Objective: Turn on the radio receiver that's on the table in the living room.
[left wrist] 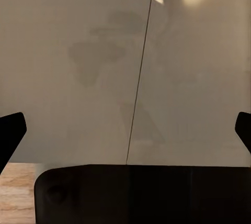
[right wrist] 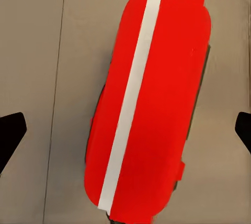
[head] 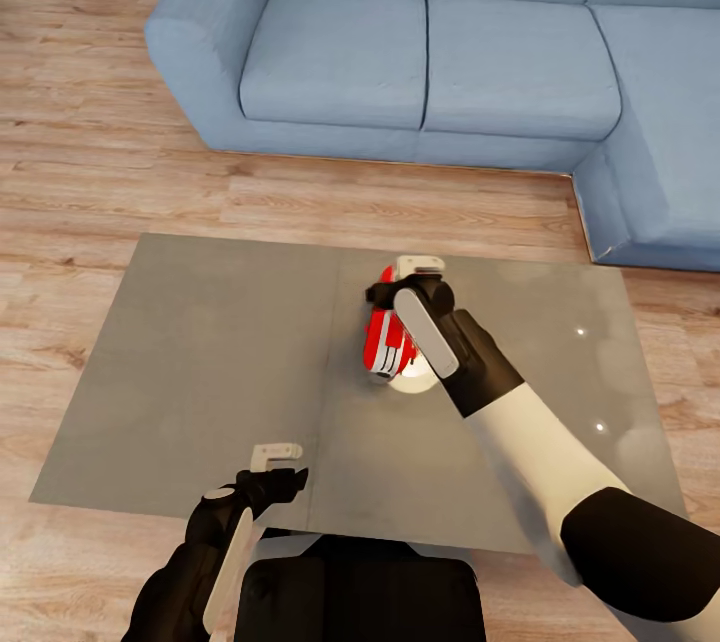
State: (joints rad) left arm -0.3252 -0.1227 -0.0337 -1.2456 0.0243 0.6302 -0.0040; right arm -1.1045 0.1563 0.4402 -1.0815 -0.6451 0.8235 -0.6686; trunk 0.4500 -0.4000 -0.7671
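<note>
Apparently mid-task, the right hand (head: 405, 297) hovered wide open, empty, over the radio (right wrist: 149, 103) mid-worktop (head: 200, 362), switch seemingly unpressed.

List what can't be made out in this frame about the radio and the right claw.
- Head view: the right claw covers much of the radio receiver; contact is unclear.
- Right wrist view: the radio receiver's lower end is cut off by the edge; no switch can be made out.
- Right wrist view: the fingertips barely enter, so their height above the table is unclear.
</note>
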